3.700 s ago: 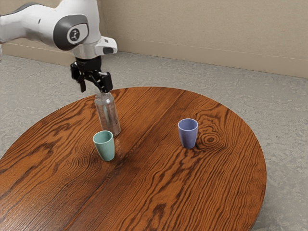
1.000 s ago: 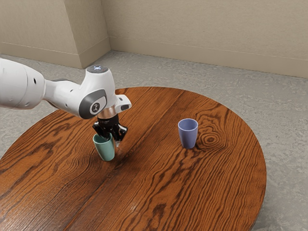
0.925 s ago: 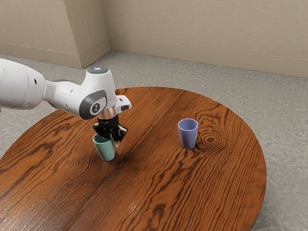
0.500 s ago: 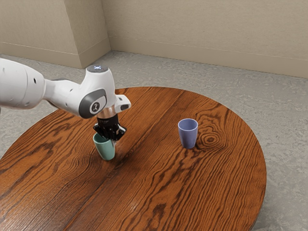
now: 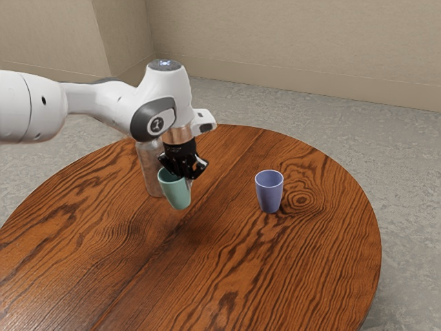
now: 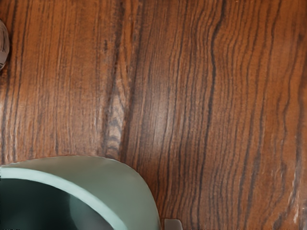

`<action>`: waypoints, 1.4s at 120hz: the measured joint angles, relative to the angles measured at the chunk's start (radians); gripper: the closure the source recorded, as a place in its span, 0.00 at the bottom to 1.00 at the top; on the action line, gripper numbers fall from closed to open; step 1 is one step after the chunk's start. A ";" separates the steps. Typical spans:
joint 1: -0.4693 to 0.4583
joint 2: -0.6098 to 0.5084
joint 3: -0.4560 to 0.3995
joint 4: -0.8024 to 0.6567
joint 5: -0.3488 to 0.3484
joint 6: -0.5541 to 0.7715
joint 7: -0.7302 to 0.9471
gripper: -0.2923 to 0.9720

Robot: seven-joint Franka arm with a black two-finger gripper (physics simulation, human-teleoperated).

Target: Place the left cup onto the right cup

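Teal cup (image 5: 176, 194) aloft; blue cup (image 5: 269, 191) upright

Side camera overlooks the whole table (image 5: 289, 276); wrist camera faces it closely.

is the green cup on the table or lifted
Lifted: the green cup hangs tilted from the gripper, base clear of the table.

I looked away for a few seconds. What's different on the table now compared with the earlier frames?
The gripper came down from above the bottle, closed on the teal cup and has lifted it off the table, carrying it toward the exterior view's right, nearer the purple cup. The purple cup and the bottle stand where they were.
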 joint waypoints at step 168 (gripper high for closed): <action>-0.103 0.508 -0.337 0.986 0.333 -0.491 -0.136 0.85</action>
